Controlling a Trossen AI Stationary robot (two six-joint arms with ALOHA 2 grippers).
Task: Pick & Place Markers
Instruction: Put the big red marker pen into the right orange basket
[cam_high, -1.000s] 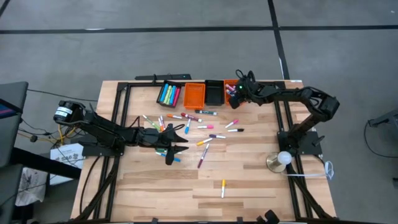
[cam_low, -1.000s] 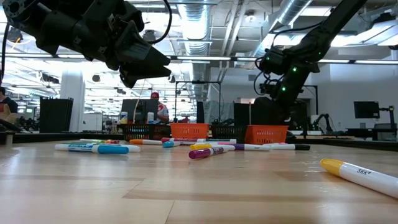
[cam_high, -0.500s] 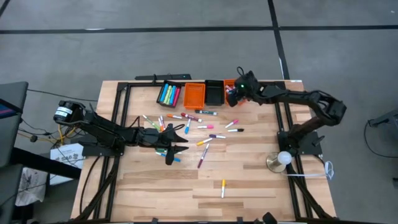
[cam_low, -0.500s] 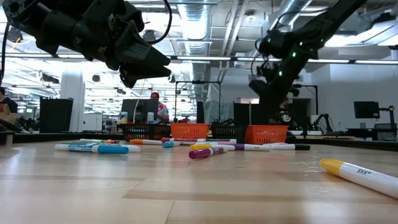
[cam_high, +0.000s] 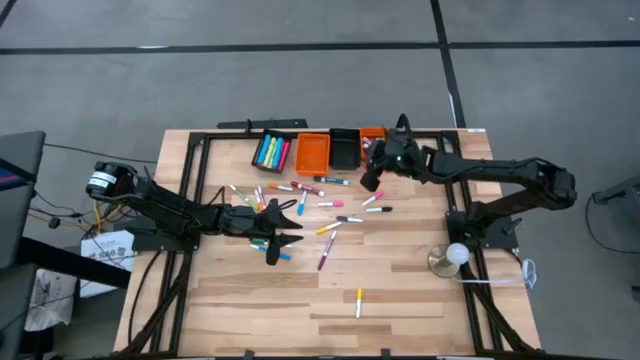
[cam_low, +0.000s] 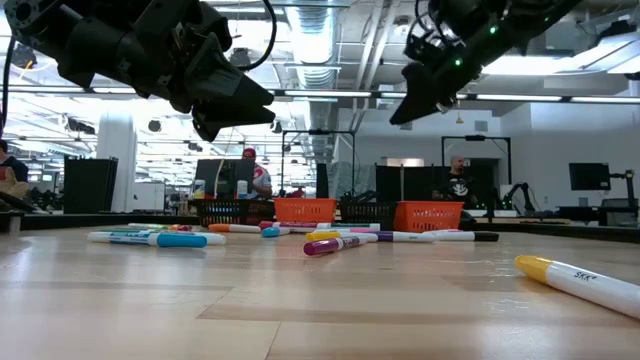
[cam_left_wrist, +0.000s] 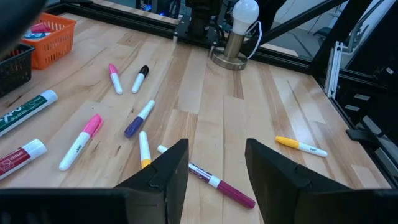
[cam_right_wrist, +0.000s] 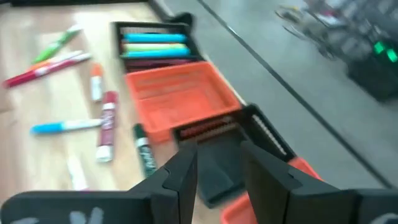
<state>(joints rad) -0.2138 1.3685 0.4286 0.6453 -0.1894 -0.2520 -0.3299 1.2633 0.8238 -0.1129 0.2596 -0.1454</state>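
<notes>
Several markers (cam_high: 325, 205) in pink, blue, green, orange and purple lie flat and scattered across the middle of the wooden table (cam_high: 400, 290). One yellow marker (cam_high: 359, 300) lies alone nearer the front. My left gripper (cam_high: 290, 236) hangs open a little above the markers at centre left; in its wrist view a magenta marker (cam_left_wrist: 221, 185) lies on the table below the gap. My right gripper (cam_high: 367, 182) is open and empty, raised above the table just in front of the bins.
Four small bins stand in a row at the far edge: a black bin (cam_high: 270, 152) holding several markers, an orange bin (cam_high: 312, 152), a black bin (cam_high: 345, 148) and an orange bin (cam_high: 372, 133). A bulb-topped stand (cam_high: 455, 255) is at the right. People are in the room beyond.
My right gripper has left the far right orange bin, risen, and swung a little to the left, rolling its wrist as it went. My left gripper and the markers have stayed where they were.
</notes>
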